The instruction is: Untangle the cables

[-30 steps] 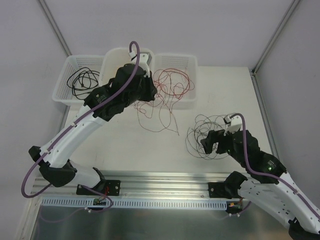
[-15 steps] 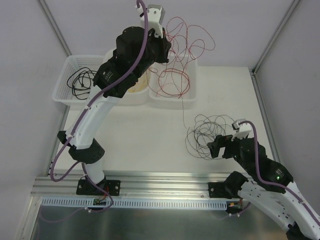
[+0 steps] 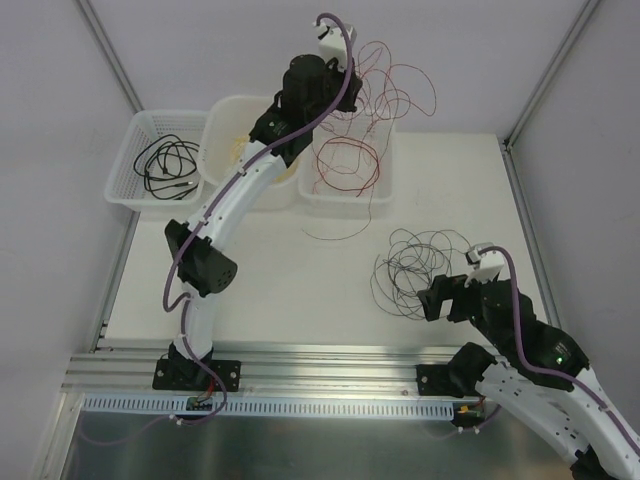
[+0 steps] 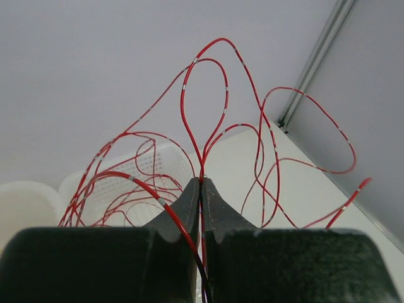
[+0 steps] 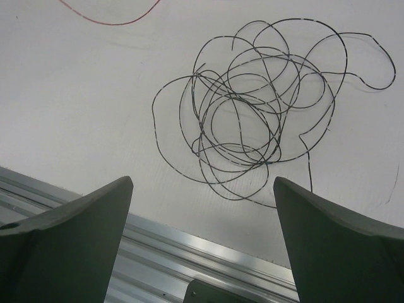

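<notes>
Mid-sort: my left gripper point(image 4: 202, 184) is clamped shut on the red cable point(image 4: 202, 154), held high above the right basket point(image 3: 389, 170). Its loops fan out above the jaws, and in the top view more of them hang down into that basket. One red end spills over the front wall onto the table point(image 3: 270, 275).

My right gripper point(image 5: 203, 183) hangs with its fingers spread wide and nothing between them. It is well up in the air near the black tangle point(image 5: 246, 120), which lies on the table well apart from the red cable.

Done, as I judge it: a black cable point(image 3: 165, 165) is coiled in the left basket point(image 3: 125, 190), and the red cable is free of the black tangle and partly over its basket. The middle basket point(image 3: 225, 112) is partly hidden behind my left arm, but I can see a pale yellow cable in it.

Left to do: lower and release the red cable so that its trailing end goes in too. Then I pick up the black tangle, work its overlapping loops apart and put it away. That knot looks like the larger share of the remaining work.
</notes>
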Robot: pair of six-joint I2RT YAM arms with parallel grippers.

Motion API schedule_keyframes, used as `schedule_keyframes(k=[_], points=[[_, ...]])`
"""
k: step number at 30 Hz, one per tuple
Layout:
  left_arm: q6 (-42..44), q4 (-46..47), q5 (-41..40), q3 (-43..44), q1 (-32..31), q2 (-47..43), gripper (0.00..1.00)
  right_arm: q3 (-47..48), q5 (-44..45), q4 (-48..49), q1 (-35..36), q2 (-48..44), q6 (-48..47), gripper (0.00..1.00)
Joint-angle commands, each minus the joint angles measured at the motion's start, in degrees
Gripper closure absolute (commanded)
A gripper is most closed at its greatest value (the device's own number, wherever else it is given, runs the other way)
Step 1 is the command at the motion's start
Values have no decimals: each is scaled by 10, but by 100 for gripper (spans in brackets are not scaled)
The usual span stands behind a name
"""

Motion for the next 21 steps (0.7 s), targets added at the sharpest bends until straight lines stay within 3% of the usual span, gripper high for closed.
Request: schedule_keyframes(k=[1, 6, 12, 13, 14, 17, 21], points=[[-15, 60, 59, -7, 17, 55, 100, 2, 0, -8, 2, -7, 7, 1], [-45, 80, 110, -21, 34, 136, 99, -5, -5, -4, 2, 3, 6, 1], [-75, 81, 77, -73, 50, 164, 82, -6, -14, -2, 2, 22, 2, 1], [-76, 81, 70, -93, 50, 156, 76, -7, -14, -2, 2, 24, 3, 0], [-73, 82, 70, -101, 50, 148, 54, -7, -14, -1, 2, 25, 2, 0], [-61, 82, 59, -124, 43, 87, 18, -9, -15, 3, 2, 26, 0, 0], [-33, 80, 55, -179, 27, 11, 1, -6, -11, 2, 2, 25, 0, 0]])
